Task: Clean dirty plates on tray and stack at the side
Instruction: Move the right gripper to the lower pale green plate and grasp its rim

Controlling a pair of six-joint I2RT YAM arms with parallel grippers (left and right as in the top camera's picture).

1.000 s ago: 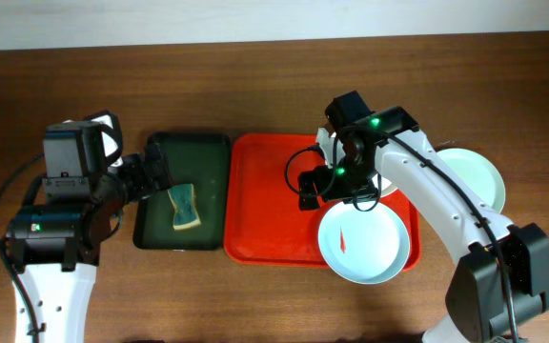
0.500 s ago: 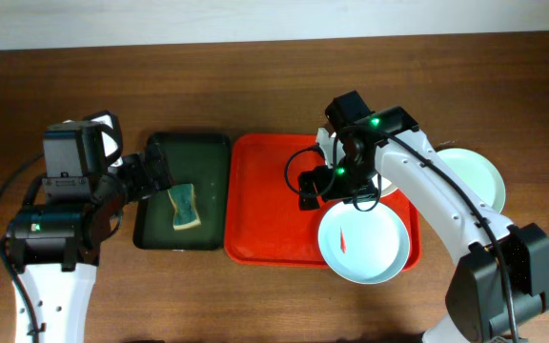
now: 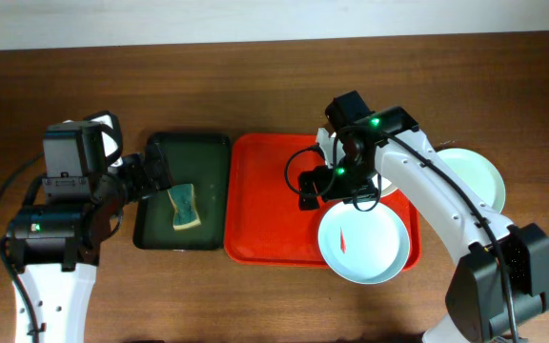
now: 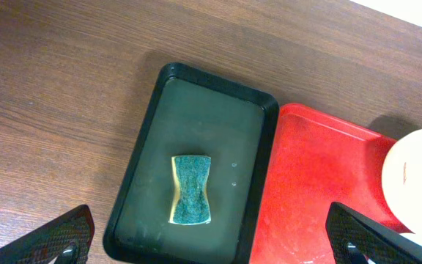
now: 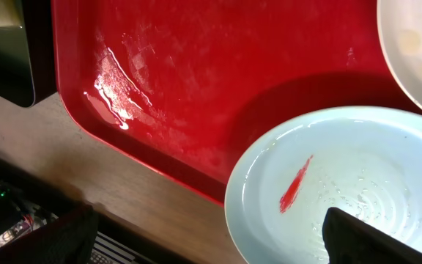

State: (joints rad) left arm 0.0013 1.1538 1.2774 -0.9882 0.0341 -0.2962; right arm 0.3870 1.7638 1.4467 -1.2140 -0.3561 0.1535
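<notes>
Right pincer (image 3: 315, 186) hangs over the red tray (image 3: 265, 205), its 2 fingers (image 5: 50, 238) spread wide with nothing between them. The pale blue plate (image 3: 379, 250) lies just below it, on the tray's corner nearest the right arm's base, with its edge out past the rim and over the table (image 3: 255, 86). Whether a finger touches it cannot be told. The left pincer (image 3: 151, 171) is spread wide too and holds nothing, off the tray's left end above the dark green tray (image 3: 208, 152).

The right wrist view shows the blue plate's 1 red smear (image 5: 295, 183) close up, between the right pincer's fingers and nearer the right one. The left wrist view misses the smear but shows the sponge (image 4: 191, 188) lying flat in the green tray. Only the overhead view takes in the mint plate (image 3: 479, 181), on the table just past the tray's right end.

Counted: 3 plates, 2 trays, 1 sponge. The white plate (image 5: 416, 51) sits on the red tray just beside the blue one, and from above it is mostly under the right arm.
</notes>
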